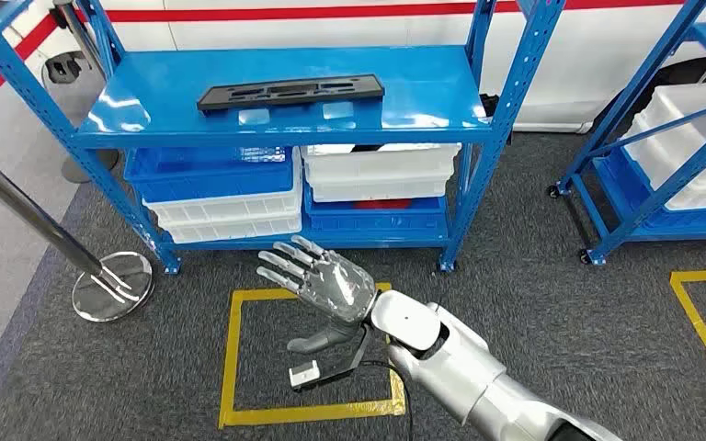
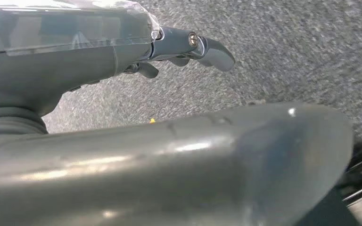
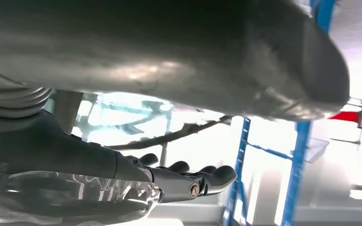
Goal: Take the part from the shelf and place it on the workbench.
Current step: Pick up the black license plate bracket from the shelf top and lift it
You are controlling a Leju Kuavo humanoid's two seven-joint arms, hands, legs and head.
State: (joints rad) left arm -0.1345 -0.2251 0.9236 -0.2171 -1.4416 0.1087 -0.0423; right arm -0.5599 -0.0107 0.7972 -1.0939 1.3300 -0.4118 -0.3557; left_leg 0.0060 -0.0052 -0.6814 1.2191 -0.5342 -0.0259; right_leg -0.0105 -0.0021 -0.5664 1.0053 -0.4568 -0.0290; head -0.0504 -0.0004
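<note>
Open air lies above the shelf's top board (image 1: 147, 110), flanked by blue uprights (image 1: 506, 119); bins (image 1: 381, 170) fill the lower tier.

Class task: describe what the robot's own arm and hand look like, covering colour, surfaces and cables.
The right arm is glossy silver with rounded shells and black joint gaps. The right hand has a shiny clear-covered grey back and dark-tipped grey fingers. A black cable runs beside a small white box.

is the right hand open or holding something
Open: the right hand has its fingers spread and holds nothing, in front of the shelf.
</note>
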